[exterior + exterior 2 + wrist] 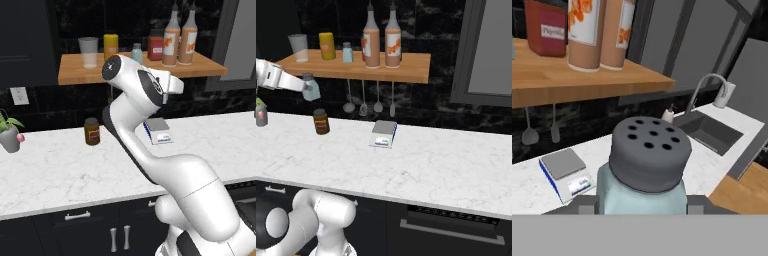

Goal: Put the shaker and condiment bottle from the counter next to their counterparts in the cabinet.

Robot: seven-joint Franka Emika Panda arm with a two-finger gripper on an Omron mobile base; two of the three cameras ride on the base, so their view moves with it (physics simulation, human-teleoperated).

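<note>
The white marble surface (421, 160) runs wide across the scene, and above its far edge hangs the light-brown wooden cabinet shelf (411, 72). The robot arm (150, 150) rises from the near side and bends to the left over the surface. On the shelf 2 tall orange-brown condiment bottles (372, 42) stand upright side by side toward its right end, so the bottle from the surface is already beside its twin. To the left of them on the shelf are a red jar (156, 48), a small pale-blue shaker counterpart (347, 52), a yellow canister (327, 45) and a clear glass cup (298, 48) at the left end. 4 kitchen utensils (363, 105) hang below the shelf. On the surface a small digital scale (383, 134) lies under the shelf's right half, a brown dark-lidded jar (321, 121) stands to its left, and a potted plant (9, 132) sits at the far left. The hand (642, 202) is clenched on the shaker (310, 88), holding it upright in the air above the brown jar, below the front edge of the shelf and left of the utensils; the hand view looks down on its grey perforated cap (649, 152).
</note>
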